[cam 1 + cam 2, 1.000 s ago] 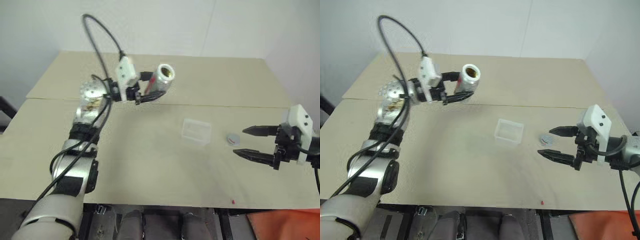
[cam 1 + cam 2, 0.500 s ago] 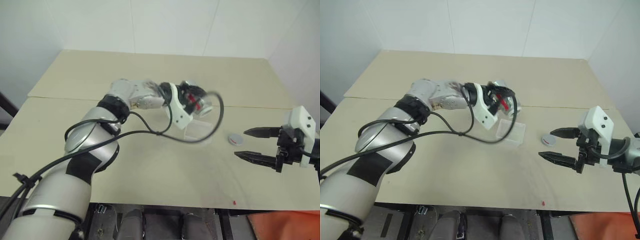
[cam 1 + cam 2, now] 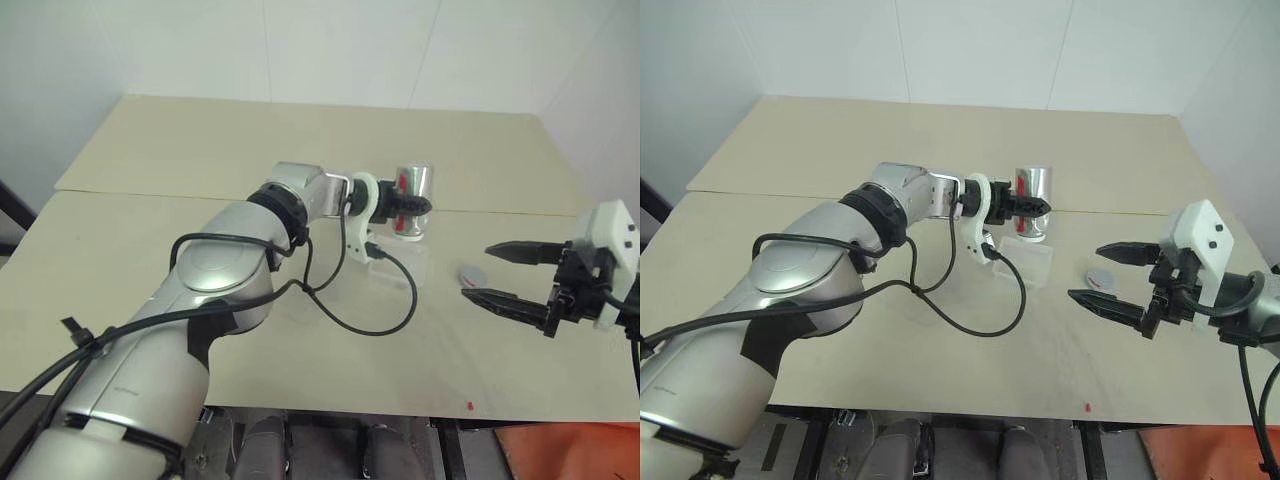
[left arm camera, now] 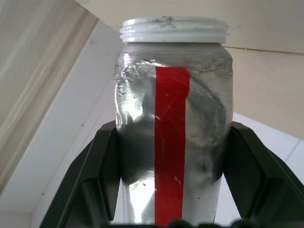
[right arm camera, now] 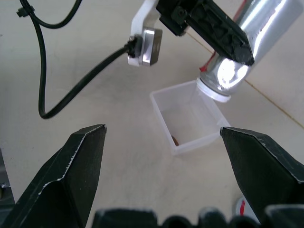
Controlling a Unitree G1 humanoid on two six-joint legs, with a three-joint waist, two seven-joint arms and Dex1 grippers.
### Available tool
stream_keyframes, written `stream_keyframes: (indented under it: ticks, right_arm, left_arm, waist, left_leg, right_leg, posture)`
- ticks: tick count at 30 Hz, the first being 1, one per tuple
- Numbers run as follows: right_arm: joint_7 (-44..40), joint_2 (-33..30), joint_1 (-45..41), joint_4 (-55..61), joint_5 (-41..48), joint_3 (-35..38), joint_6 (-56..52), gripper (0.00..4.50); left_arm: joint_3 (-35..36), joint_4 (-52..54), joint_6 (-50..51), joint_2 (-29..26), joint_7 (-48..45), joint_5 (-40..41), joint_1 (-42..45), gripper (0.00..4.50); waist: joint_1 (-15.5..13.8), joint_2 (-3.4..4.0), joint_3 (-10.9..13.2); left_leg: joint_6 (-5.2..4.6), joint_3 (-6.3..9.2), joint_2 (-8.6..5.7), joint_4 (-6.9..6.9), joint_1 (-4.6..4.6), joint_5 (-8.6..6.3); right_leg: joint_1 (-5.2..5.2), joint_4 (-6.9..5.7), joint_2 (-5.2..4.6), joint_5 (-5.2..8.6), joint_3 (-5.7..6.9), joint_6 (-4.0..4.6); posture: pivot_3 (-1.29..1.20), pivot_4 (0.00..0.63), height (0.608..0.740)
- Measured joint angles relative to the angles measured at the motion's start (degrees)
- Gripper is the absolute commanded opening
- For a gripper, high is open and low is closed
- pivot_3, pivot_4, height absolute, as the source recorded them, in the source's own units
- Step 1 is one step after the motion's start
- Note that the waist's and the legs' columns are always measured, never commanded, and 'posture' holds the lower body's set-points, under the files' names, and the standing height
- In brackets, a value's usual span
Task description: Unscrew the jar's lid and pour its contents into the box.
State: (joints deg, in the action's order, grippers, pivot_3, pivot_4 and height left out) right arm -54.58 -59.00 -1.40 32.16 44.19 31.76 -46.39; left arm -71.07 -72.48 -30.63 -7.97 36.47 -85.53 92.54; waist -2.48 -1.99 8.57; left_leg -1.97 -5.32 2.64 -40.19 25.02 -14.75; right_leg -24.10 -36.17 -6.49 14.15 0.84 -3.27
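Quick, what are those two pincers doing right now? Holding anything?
Left pincer: closed on the jar, tipped mouth-down over the box.
Right pincer: open, holding nothing.

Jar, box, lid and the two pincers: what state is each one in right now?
jar: lid off, turned mouth-down over the box, held by the left pincer.
box: open, one small brownish piece inside.
lid: off the jar, lying on the table.
left pincer: shut on the jar.
right pincer: open, holding nothing.
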Motion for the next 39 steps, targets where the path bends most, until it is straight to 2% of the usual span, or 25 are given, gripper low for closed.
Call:
stream_keyframes:
  ticks: [6,14,17,21,23,25,28,32,36,39]
  right_arm:
    - [0.16,0.00,-0.60,-0.43,-0.16,-0.14,0.14,4.44]
    - [0.16,0.06,-4.49,-5.33,-1.37,-5.60,1.52,4.44]
    - [-0.20,0.06,-5.02,-8.17,-2.57,-6.80,2.48,4.44]
    - [-0.44,0.06,-6.56,-11.10,-3.72,-8.90,2.93,4.44]
    - [-0.52,0.05,-7.17,-11.68,-4.22,-9.24,3.07,4.44]
    - [-0.60,0.05,-7.47,-12.11,-4.70,-9.83,3.31,4.44]
    - [-1.05,0.06,-7.35,-12.31,-4.75,-10.45,3.34,4.44]
    - [-1.06,0.10,-7.45,-12.46,-4.75,-10.63,3.34,4.44]
    - [-0.28,1.08,-7.93,-12.40,-4.72,-10.85,3.34,4.44]
    - [0.12,1.57,-8.19,-12.16,-4.66,-10.93,3.34,4.44]
  left_arm:
    - [3.92,-1.24,-4.72,-2.42,-2.58,5.23,0.04,2.70]
    - [17.54,-1.92,-15.99,-11.83,-15.21,21.01,-1.79,2.70]
    - [25.23,-2.03,-20.34,-15.16,-25.87,30.37,-6.84,2.70]
    - [38.98,-1.33,-20.86,-16.55,-47.72,49.04,-16.66,2.70]
    - [46.42,1.94,-16.51,-16.26,-60.24,60.28,-22.05,2.70]
    - [54.27,8.95,-7.30,-15.69,-72.58,73.02,-28.63,2.70]
    - [62.33,21.77,7.02,-15.41,-81.96,87.03,-37.70,2.70]
    - [68.87,38.23,22.30,-15.22,-82.89,97.17,-48.16,2.70]
    - [72.48,48.66,31.97,-12.96,-77.91,101.13,-55.50,2.70]
    - [72.91,52.87,34.83,-10.48,-74.86,101.47,-58.90,2.70]
  waist:
    - [0.05,0.00,0.00]
    - [0.24,0.02,-0.01]
    - [0.28,0.06,-0.03]
    - [0.28,0.08,-0.05]
    - [0.33,0.09,-0.05]
    - [0.57,0.10,-0.06]
    - [1.14,0.11,-0.07]
    - [1.75,0.15,-0.09]
    - [1.65,0.16,-0.10]
    - [1.49,0.17,-0.10]
  left_leg:
    - [0.01,0.01,0.01,0.00,0.02,0.00]
    - [0.20,-0.15,0.03,-0.09,0.01,0.12]
    - [0.48,-0.21,0.05,-0.14,0.01,0.29]
    - [0.51,-0.25,0.09,-0.27,0.03,0.31]
    - [0.51,-0.23,0.11,-0.38,0.04,0.31]
    - [0.50,-0.20,0.16,-0.46,0.06,0.31]
    - [0.49,-0.08,0.17,-0.52,0.07,0.30]
    - [0.46,0.28,0.17,-0.55,0.04,0.28]
    - [0.42,0.35,0.15,-0.56,-0.04,0.26]
    - [0.41,0.36,0.12,-0.56,-0.07,0.25]
  right_leg:
    - [-0.03,0.00,0.00,0.00,-0.01,0.00]
    - [-0.01,-0.04,0.00,0.00,0.02,0.00]
    - [-0.01,-0.09,0.00,0.00,0.03,0.00]
    - [0.01,-0.25,0.01,0.00,0.07,0.00]
    - [0.01,-0.58,0.01,0.00,0.07,0.00]
    - [0.02,-0.62,0.04,0.00,0.08,0.00]
    - [0.05,-0.66,0.05,0.00,0.06,0.00]
    - [0.08,-0.73,0.05,0.00,0.03,0.00]
    - [0.18,-0.74,0.06,0.00,0.03,0.00]
    - [0.25,-0.70,0.05,0.00,0.03,0.00]
  posture:
    - [0.00,0.150,0.740]
    - [0.00,0.150,0.740]
    - [0.00,0.150,0.740]
    - [0.00,0.150,0.740]
    - [0.00,0.150,0.740]
    - [0.00,0.150,0.740]
    - [0.00,0.150,0.740]
    - [0.00,0.150,0.740]
    - [0.00,0.150,0.740]
    - [0.00,0.150,0.740]
